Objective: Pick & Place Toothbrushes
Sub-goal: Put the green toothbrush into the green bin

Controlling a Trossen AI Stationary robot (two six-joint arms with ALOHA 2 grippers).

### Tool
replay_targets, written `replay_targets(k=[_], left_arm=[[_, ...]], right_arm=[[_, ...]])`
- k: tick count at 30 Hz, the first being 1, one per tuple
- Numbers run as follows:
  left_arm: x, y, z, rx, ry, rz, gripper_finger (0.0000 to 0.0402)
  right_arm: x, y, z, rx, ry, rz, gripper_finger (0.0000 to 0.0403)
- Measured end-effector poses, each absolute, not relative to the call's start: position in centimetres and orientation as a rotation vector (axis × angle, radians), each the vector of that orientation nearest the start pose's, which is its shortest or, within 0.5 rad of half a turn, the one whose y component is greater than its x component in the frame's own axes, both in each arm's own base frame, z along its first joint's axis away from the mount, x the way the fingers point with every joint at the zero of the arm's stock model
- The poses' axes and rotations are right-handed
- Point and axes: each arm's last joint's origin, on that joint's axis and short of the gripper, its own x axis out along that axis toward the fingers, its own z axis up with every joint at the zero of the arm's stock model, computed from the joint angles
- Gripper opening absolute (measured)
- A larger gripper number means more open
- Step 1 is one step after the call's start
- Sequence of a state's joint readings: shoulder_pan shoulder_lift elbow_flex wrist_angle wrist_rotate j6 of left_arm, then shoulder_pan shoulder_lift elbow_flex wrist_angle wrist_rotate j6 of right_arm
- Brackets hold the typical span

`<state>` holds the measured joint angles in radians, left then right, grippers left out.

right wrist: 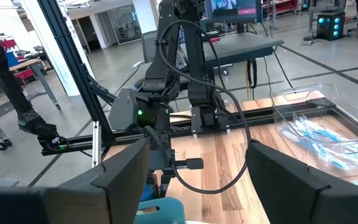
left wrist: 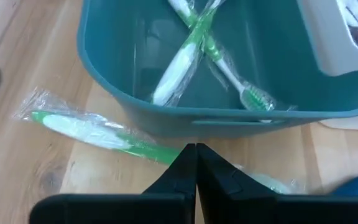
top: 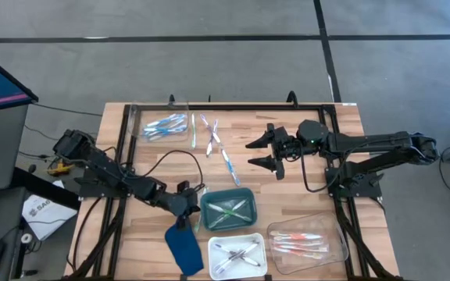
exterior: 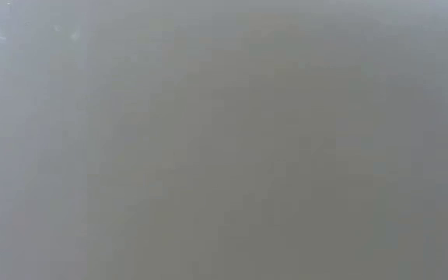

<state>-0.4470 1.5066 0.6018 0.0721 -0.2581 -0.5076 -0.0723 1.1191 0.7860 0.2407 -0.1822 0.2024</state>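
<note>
Hovering low at the near-left wall of the teal tray [top: 206, 201], the left gripper [top: 184, 204] has its fingers pressed fully together, holding nothing. Just in front of those closed fingers, a wrapped green toothbrush [left wrist: 98, 132] lies on the table [top: 303, 168], outside the tray and right beside its wall. Inside the teal tray, two more green toothbrushes [left wrist: 191, 53] lie crossed over each other. Over on the other side, the right gripper [top: 266, 153] hangs above the middle of the table with its fingers spread wide and empty. Between the two arms, a few loose toothbrushes [top: 216, 140] lie scattered on the wood. Blue ones [top: 165, 126] sit in the clear tray [top: 137, 117] at the far left, pink-orange ones [top: 299, 242] in the clear tray [top: 276, 230] at the near right, and purple-grey ones [top: 235, 255] in the white tray [top: 258, 268]. The low view shows only a grey blur.
</note>
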Motion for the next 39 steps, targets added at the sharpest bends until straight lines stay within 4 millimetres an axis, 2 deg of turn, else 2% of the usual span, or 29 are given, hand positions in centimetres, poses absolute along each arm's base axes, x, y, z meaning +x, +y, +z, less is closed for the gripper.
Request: replay_targets(k=[7,17,26,39], left_arm=[[24.5,-11.3,13.7,-0.194,0.793,0.010,0.0001],[25.2,-11.8,11.1,-0.208,0.847,0.001,0.0001],[24.5,-11.7,11.6,-0.213,0.884,0.007,0.0001],[23.6,-10.9,11.5,-0.214,0.939,0.150,0.0001]], right_arm=[[25.1,-1.3,30.9,0.214,0.102,0.100,0.0260],[25.1,-1.3,30.9,0.214,0.102,0.100,0.0260],[25.1,-1.3,30.9,0.214,0.103,0.100,0.0260],[25.1,-1.3,30.9,0.214,0.103,0.100,0.0260]])
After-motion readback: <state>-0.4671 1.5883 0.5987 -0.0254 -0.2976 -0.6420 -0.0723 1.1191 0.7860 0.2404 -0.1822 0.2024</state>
